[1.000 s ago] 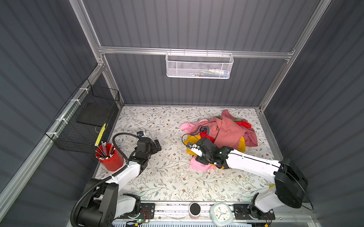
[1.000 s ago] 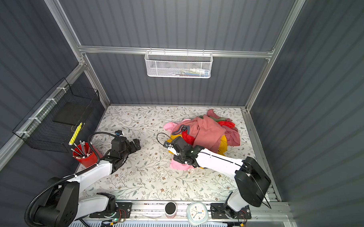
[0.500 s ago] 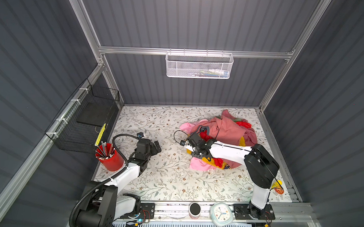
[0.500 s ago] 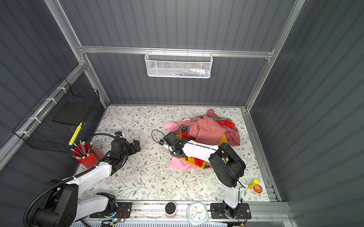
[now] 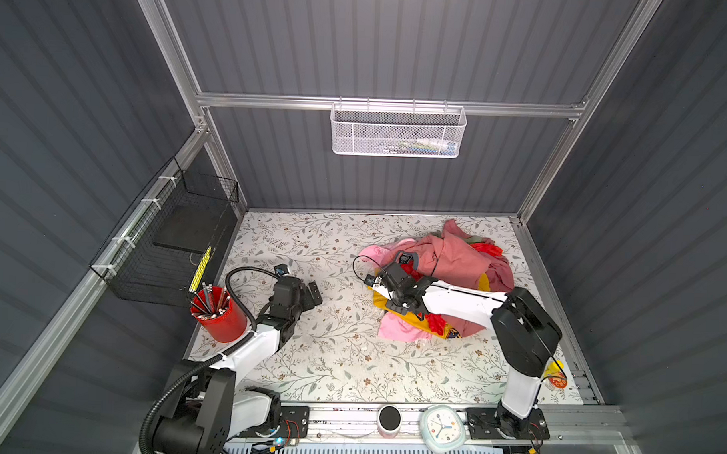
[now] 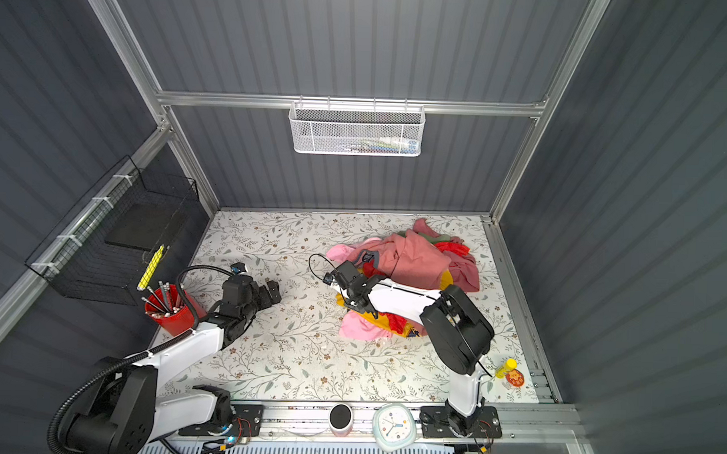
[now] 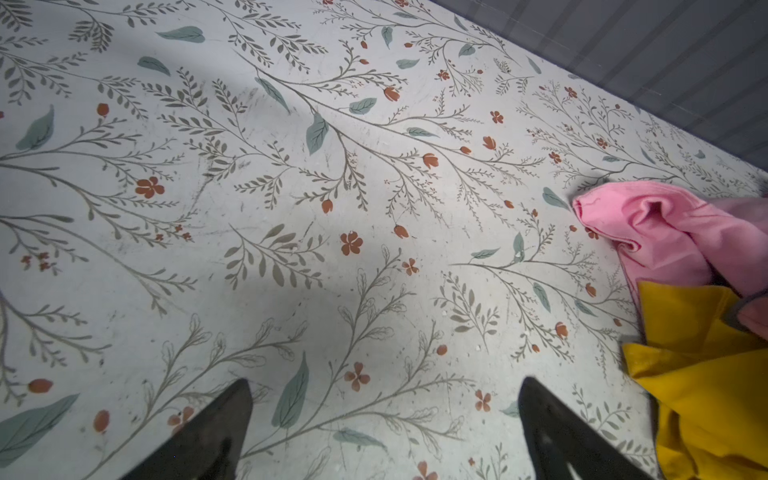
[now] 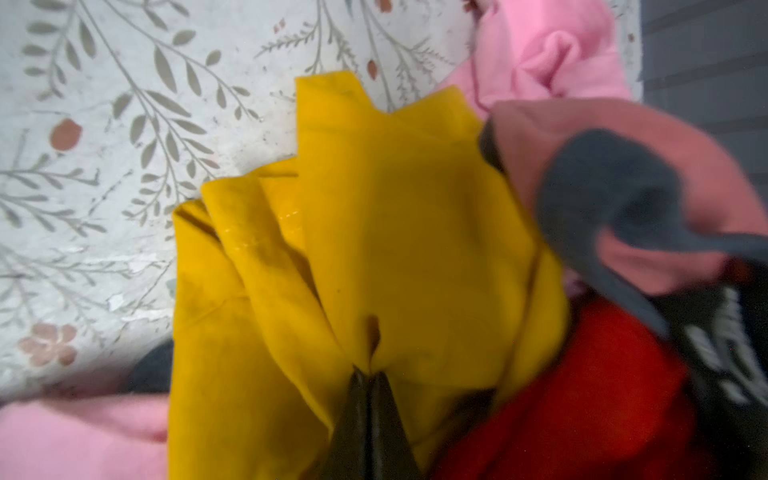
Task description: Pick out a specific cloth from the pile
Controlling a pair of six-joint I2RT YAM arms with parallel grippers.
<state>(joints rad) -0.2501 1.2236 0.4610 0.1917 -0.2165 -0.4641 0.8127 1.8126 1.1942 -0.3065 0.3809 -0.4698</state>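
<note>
Front rail, 6 o'clock: pale alarm clock [image 5: 443, 428] just beside a small dark cylinder [image 5: 389, 419].

Red pencil cup [image 5: 219, 320] stands at 8 o'clock on the edge of the floral table [image 5: 328, 351].

Left gripper [image 7: 384, 386] sits low over bare table at about 9 o'clock. Its jaws are spread wide with nothing between them.

Right gripper [image 8: 369, 376] is at the 7 o'clock edge of the pile [image 5: 456, 260], which lies toward 2 o'clock on the table. Its jaws are pressed together, pinching a fold of the cloth [image 8: 395, 208], the mustard-yellow one.

The cloth lies on the pile's near-left fringe, partly under a dusty rose garment [image 5: 452, 256]. Shiny red cloth [image 8: 582, 395] touches it, and a light pink garment [image 5: 395, 329] spreads just nearer.

Black wire basket [image 5: 178, 238] hangs on the side wall at 10 o'clock.

White mesh basket [image 5: 397, 131] hangs on the back wall at 12 o'clock.
</note>
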